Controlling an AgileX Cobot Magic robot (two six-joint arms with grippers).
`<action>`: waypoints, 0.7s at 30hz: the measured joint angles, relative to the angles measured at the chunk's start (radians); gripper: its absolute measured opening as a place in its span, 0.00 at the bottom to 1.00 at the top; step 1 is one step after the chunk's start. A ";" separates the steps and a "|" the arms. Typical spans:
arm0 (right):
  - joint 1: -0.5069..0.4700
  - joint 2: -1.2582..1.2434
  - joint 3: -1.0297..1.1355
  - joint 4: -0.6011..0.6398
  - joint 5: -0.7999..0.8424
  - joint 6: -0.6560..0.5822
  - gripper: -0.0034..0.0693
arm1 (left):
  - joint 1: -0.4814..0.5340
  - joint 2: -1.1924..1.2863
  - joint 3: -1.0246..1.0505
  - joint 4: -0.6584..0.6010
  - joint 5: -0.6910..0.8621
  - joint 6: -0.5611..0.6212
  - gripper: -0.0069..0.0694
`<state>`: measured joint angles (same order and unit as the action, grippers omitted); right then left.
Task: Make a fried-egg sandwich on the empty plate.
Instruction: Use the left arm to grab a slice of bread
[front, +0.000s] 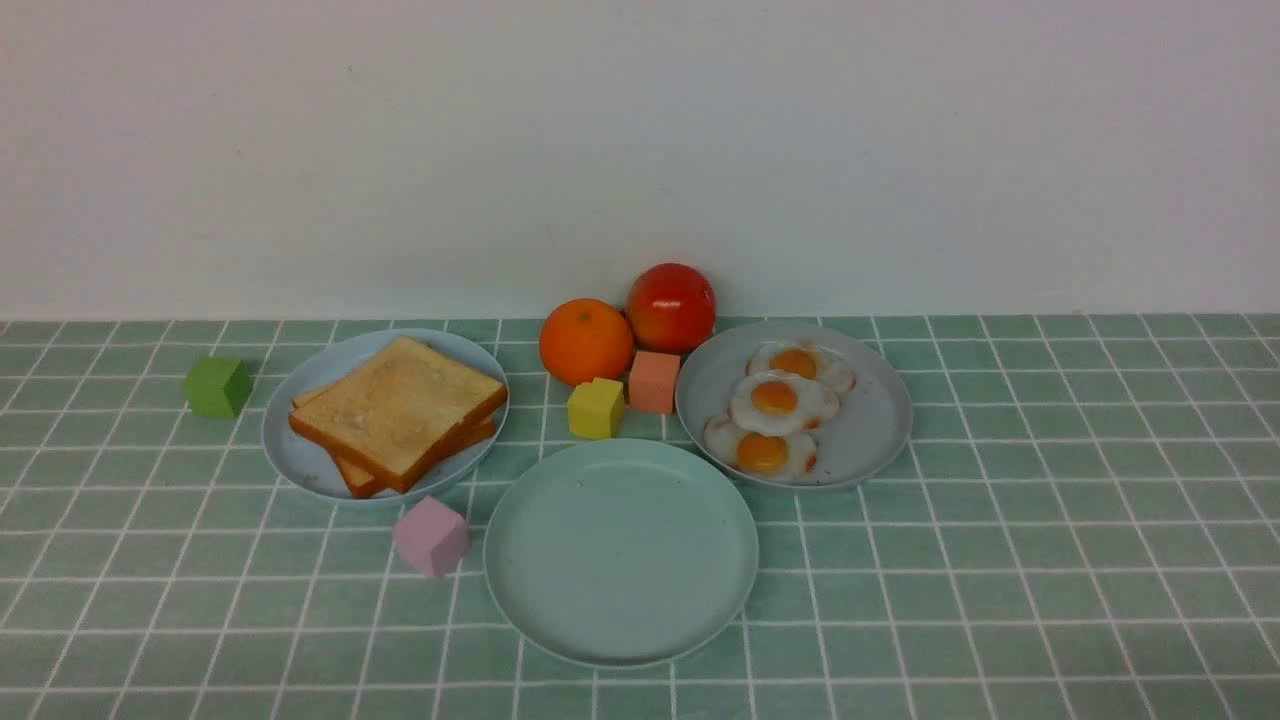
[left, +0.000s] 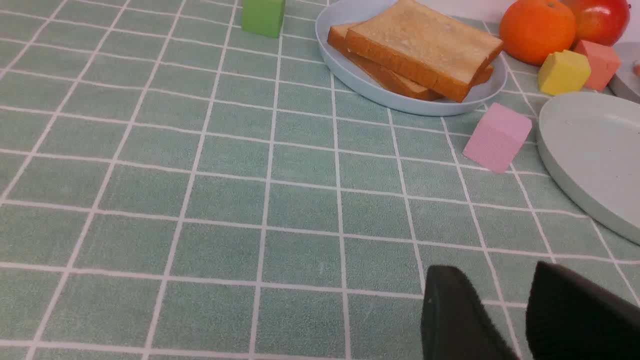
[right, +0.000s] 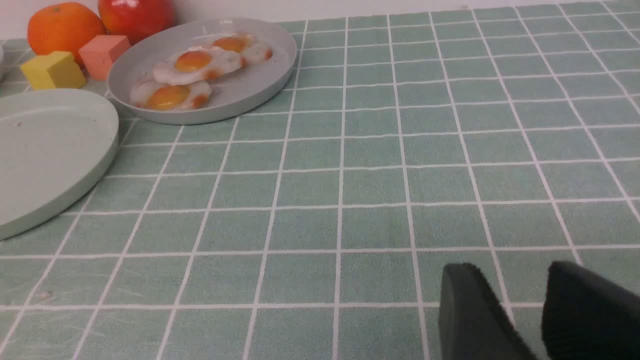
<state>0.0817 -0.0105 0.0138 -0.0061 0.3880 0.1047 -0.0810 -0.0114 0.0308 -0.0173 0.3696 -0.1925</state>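
**Entry: start state, mint plate bare, both grippers free**

The green checked tablecloth (front: 1050, 560) covers the whole bench. The mint-green plate (front: 620, 550) lies nearest me at centre, with nothing on it. Behind it to the right is the grey plate (front: 870, 420), and behind it to the left the light blue plate (front: 300, 455).

I count two toast slices (front: 400, 405) stacked askew on the blue plate. The orange (front: 586, 341) and a red fruit (front: 671, 307) touch each other by the back wall, between the two rear plates. Three fried eggs (front: 778, 400) overlap in a row on the grey plate.

Cubes:
- green cube (front: 217, 386), left of the toast plate
- pink cube (front: 431, 536), just beside the mint plate's left rim
- yellow cube (front: 596, 407) and salmon cube (front: 654, 381), in front of the fruit

Only the tips of the left gripper (left: 495, 280) and right gripper (right: 510, 280) show, in the wrist views. Both have their fingers parted with nothing between them, low over bare cloth.
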 joint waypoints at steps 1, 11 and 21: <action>0.000 0.000 0.000 0.000 0.000 0.000 0.38 | 0.000 0.000 0.000 0.000 0.000 0.000 0.40; 0.000 0.000 0.000 0.000 0.000 0.000 0.38 | 0.000 0.000 0.000 0.000 0.000 0.000 0.40; 0.000 0.000 0.000 0.006 0.000 0.000 0.38 | 0.000 0.000 0.000 -0.004 -0.024 -0.005 0.40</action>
<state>0.0817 -0.0105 0.0138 0.0000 0.3880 0.1047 -0.0810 -0.0114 0.0308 -0.0213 0.3459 -0.1972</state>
